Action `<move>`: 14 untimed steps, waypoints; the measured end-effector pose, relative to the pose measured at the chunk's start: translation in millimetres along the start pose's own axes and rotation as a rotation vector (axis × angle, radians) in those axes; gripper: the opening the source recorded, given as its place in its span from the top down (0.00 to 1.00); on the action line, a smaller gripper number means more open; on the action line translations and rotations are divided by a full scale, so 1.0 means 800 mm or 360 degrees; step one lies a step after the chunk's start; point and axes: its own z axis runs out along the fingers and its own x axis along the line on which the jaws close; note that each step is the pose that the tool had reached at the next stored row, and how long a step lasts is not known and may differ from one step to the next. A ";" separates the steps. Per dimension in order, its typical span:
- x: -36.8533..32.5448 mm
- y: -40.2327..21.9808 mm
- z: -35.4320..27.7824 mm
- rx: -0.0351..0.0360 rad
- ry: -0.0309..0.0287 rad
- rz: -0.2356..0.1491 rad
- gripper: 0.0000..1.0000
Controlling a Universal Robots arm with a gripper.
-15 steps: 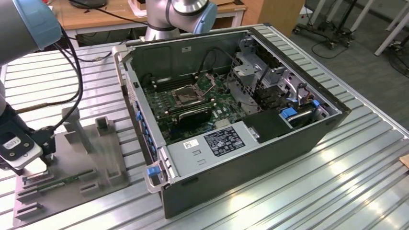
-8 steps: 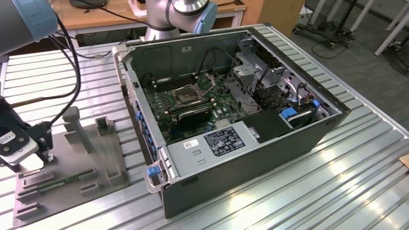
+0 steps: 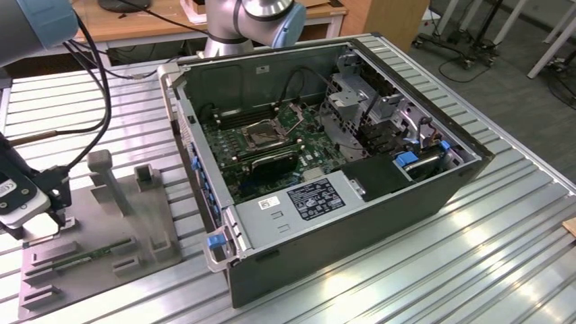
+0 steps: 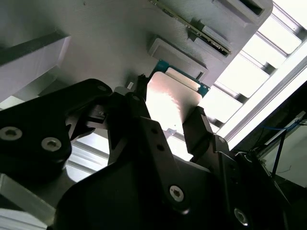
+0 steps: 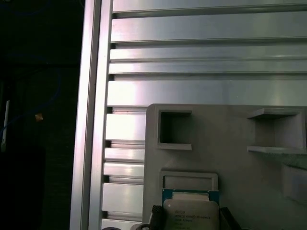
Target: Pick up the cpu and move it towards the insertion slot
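Pick step: end effector [image 4: 169, 100] straddles the cpu [image 4: 173, 91] on the grey tray [image 3: 99, 226], can't tell if it's clamped yet; I'd want grip confirmed before lifting toward the insertion slot [image 3: 267, 133], well apart inside the computer case [image 3: 432, 196].

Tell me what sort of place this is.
Probably a robotics lab or workshop: an open black computer case with its green motherboard exposed sits on a ribbed aluminium table, beside a grey plastic parts tray.
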 end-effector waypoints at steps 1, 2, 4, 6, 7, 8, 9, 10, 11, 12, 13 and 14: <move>0.0000 0.0000 0.0000 0.0000 0.00000 0.0000 0.46; 0.0000 0.0000 -0.0002 0.0000 0.00000 0.0000 0.46; 0.0000 0.0000 -0.0014 0.0000 0.00007 0.0000 0.46; 0.0000 0.0001 -0.0032 0.0000 0.00002 0.0000 0.46; 0.0000 0.0001 -0.0043 0.0000 0.00001 0.0000 0.46; 0.0000 0.0002 -0.0052 0.0000 0.00002 0.0000 0.46; -0.0001 0.0002 -0.0058 0.0000 0.00000 0.0000 0.46; -0.0001 0.0003 -0.0062 0.0000 -0.00003 0.0000 0.46; -0.0001 0.0002 -0.0063 0.0000 -0.00005 0.0000 0.46; -0.0001 0.0002 -0.0067 0.0000 0.00000 0.0000 0.46; -0.0001 0.0002 -0.0069 0.0000 0.00000 0.0000 0.46; -0.0001 0.0002 -0.0069 0.0000 0.00000 0.0000 0.46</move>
